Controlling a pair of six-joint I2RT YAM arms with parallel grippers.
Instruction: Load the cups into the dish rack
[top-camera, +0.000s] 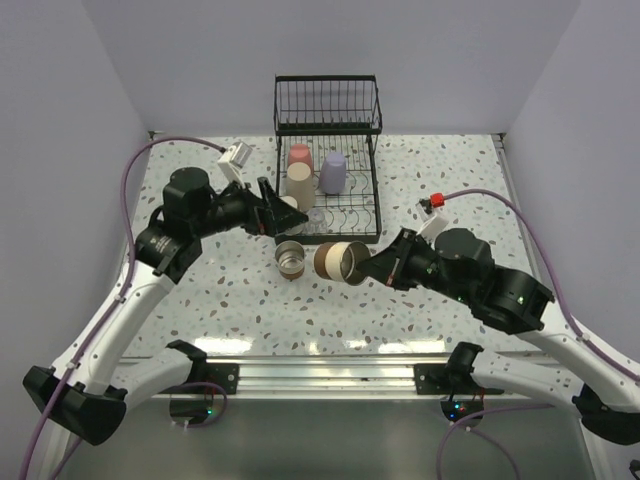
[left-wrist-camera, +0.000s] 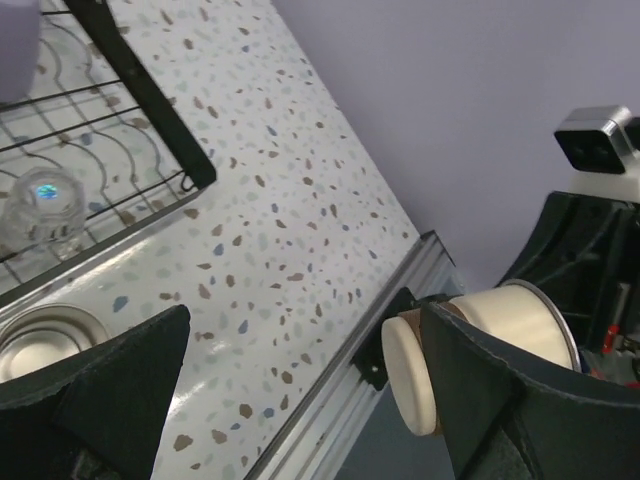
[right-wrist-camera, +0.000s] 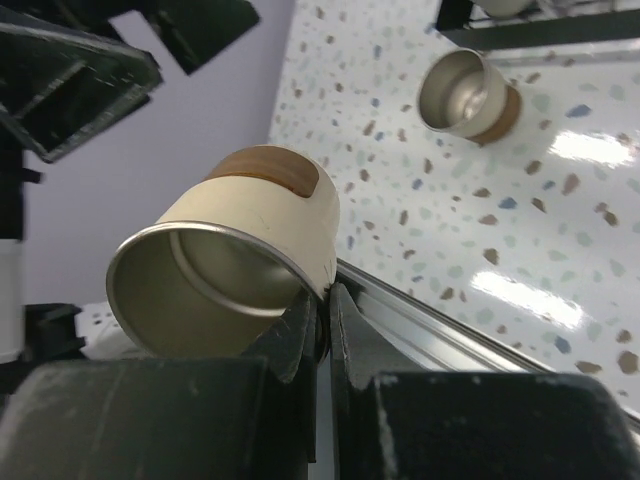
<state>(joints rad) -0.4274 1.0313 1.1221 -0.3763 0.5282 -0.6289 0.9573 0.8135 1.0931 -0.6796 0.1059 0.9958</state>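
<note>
**A:** What's the right end effector (right-wrist-camera: 322, 318) doing?

**B:** It is pinching the wall of a brown-and-cream round tumbler with a shiny metal inside (right-wrist-camera: 225, 270), one finger inside the rim and one outside. The tumbler is held on its side, just in front of the black wire dish rack (top-camera: 327, 105).

**A:** And the left end effector (left-wrist-camera: 300, 400)?

**B:** Spread wide and holding nothing, at the rack's near left corner. Close by, a second brown metal-lined tumbler (top-camera: 290, 258) stands upright on the speckled tabletop (top-camera: 230, 300).

**A:** What's in the rack?

**B:** A coral-pink cup (top-camera: 299, 154), a beige cup (top-camera: 300, 185) and a lavender cup (top-camera: 333, 172) sit on the tined tray. A clear glass tumbler (left-wrist-camera: 45, 205) sits near its front edge.
</note>
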